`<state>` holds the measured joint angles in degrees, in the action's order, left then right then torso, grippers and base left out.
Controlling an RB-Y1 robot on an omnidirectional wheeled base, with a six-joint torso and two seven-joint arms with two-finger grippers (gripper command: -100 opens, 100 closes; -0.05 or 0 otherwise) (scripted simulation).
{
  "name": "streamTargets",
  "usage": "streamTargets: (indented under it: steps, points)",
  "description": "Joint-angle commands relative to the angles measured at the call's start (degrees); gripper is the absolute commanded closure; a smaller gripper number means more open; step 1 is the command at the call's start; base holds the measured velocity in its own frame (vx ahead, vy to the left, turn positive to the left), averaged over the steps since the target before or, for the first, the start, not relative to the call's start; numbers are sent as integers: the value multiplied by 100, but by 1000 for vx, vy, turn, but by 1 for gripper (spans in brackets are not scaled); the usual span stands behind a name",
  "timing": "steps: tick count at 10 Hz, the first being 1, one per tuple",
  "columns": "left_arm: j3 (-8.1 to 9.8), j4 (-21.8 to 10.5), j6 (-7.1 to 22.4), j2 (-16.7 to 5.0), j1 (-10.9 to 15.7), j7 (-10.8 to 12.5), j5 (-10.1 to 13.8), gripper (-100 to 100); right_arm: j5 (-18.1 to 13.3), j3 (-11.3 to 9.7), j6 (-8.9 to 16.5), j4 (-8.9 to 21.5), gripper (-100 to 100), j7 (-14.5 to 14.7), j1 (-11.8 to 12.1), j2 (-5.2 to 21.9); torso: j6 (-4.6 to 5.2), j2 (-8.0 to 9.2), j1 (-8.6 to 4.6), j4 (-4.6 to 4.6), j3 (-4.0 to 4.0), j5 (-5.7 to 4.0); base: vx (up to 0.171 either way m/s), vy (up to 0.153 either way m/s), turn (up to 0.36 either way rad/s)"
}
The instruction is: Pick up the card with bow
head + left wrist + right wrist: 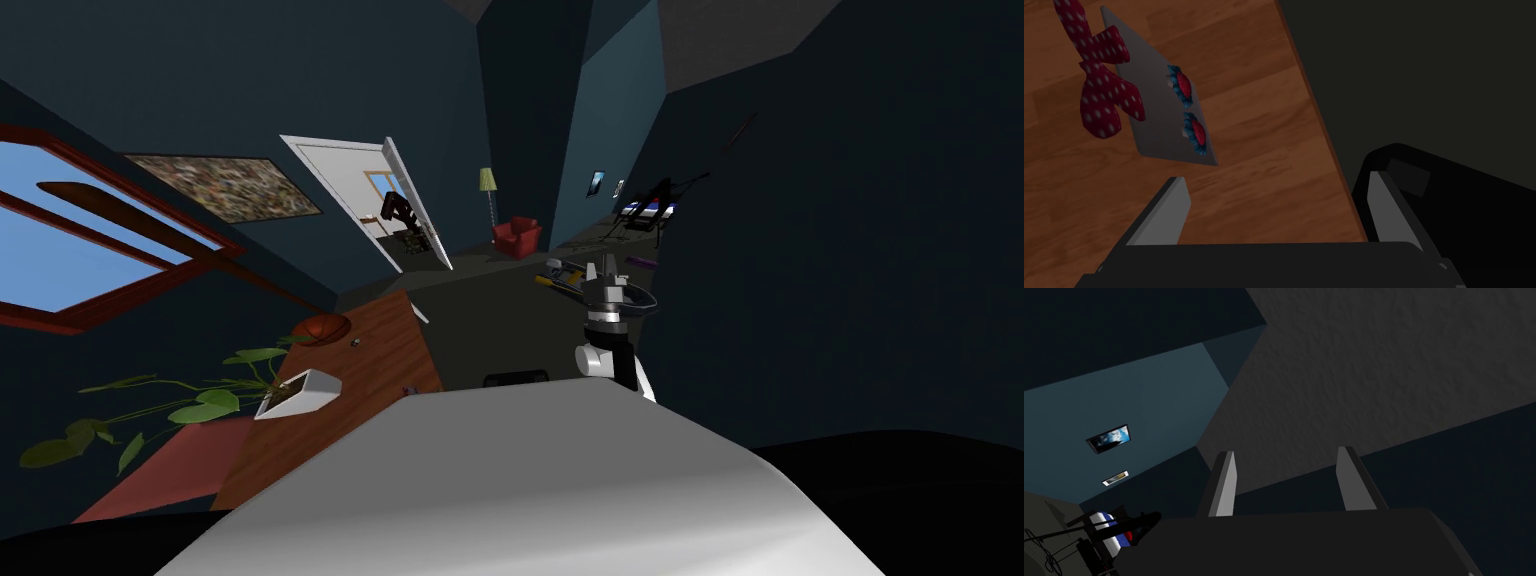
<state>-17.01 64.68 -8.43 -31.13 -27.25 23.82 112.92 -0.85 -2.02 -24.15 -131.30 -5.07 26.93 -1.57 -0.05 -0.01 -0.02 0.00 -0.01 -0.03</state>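
A grey card (1159, 115) lies on the brown wooden table (1249, 125). It carries a red bow with white dots (1099, 95) and two blue and red flowers (1183, 85). My left gripper (1279, 200) hangs open above the table's edge, with nothing between its fingers. One fingertip (1174, 205) is over the wood, just short of the card's near corner and not touching it. The other fingertip (1386, 205) is past the edge, over the dark floor. In the head view the card is a small purple speck (408, 389) at the table's near corner. My right gripper (607, 270) is raised in front of me, open and empty (1289, 480).
On the table (380, 350) stand a white planter with a leafy plant (300, 392), a reddish-brown ball (322, 327) and a small dark item (355, 343). A black shape (1454, 200) sits on the floor beside the table's edge. A white door (410, 205) stands open beyond.
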Motion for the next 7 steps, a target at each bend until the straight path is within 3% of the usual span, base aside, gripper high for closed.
streamTargets:
  steps: [1,2,3,4,6,7]
  points:
    - [-63,-161,49,-101,-3,20,286,-100,0,0,0,0,0,0,0,0,0,0,0,0,0,0,24,2,-84]
    - [-63,-161,49,-101,-3,20,320,-100,0,0,0,0,0,0,0,0,2,-2,0,0,-1,0,23,5,-44]
    - [-80,-319,114,-163,-6,61,516,-100,0,0,0,0,0,0,0,0,0,-2,1,0,-1,0,23,10,-70]
    - [-80,-319,114,-163,-6,61,516,-100,0,0,0,0,0,0,0,0,1,-2,4,0,-1,1,23,9,-43]
    - [-106,-578,220,-279,-11,125,828,-100,0,0,0,0,0,0,0,0,1,-5,2,-1,-2,0,33,9,-79]
    - [-106,-578,220,-279,-11,125,828,-100,0,0,0,0,0,0,0,0,1,-6,4,-1,-3,1,24,13,-27]
